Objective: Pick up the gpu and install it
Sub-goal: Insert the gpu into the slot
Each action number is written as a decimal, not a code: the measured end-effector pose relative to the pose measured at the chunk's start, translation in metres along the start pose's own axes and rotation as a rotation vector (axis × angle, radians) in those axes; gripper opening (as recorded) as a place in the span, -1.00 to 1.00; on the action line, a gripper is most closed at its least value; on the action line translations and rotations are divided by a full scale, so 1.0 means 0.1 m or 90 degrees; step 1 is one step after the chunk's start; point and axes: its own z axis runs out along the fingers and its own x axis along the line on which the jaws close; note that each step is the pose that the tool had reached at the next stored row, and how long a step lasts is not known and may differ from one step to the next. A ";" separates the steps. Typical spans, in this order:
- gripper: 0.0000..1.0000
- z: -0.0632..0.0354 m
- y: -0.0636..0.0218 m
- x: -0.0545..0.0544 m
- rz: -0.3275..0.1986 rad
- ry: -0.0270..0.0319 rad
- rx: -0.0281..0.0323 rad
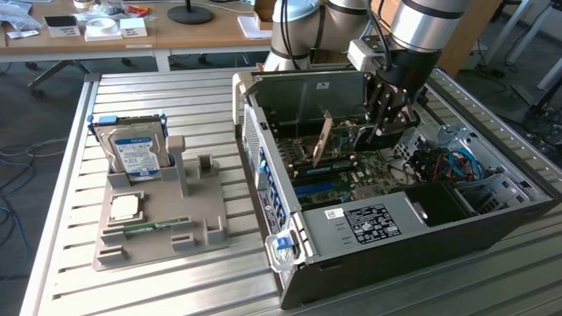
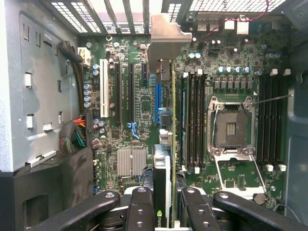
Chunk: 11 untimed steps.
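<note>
The fingers (image 2: pixel 139 211) are closed on the gpu (image 2: pixel 162 183), which stands edge-on between them inside the computer case (image 1: pixel 457 243). Beyond the fingers lies the motherboard (image 2: pixel 139 96), with its blue slot (image 2: pixel 157 96) beside the card's edge.

The gpu (image 1: pixel 326 138) (image 2: pixel 173 144) was a thin, flat rectangular card, tan-brown along its edge, with a dark face carrying a green-and-white logo. It stood on edge, nearly upright, inside the open computer case (image 1: pixel 395 263), directly above the motherboard (image 2: pixel 139 96). In the wrist view it appeared as a narrow line running the length of the board. One end sat between the fingers of the gripper (image 1: pixel 391 128) (image 2: pixel 166 211), which were closed against its faces. Whether its lower edge was seated in a slot could not be determined.
</note>
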 end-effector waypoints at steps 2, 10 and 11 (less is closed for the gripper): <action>-0.47 0.000 0.000 0.00 0.000 0.0000 0.0000; -0.47 0.028 0.017 0.01 0.000 -0.0001 0.0000; -0.47 0.034 0.024 0.01 0.000 -0.0001 0.0000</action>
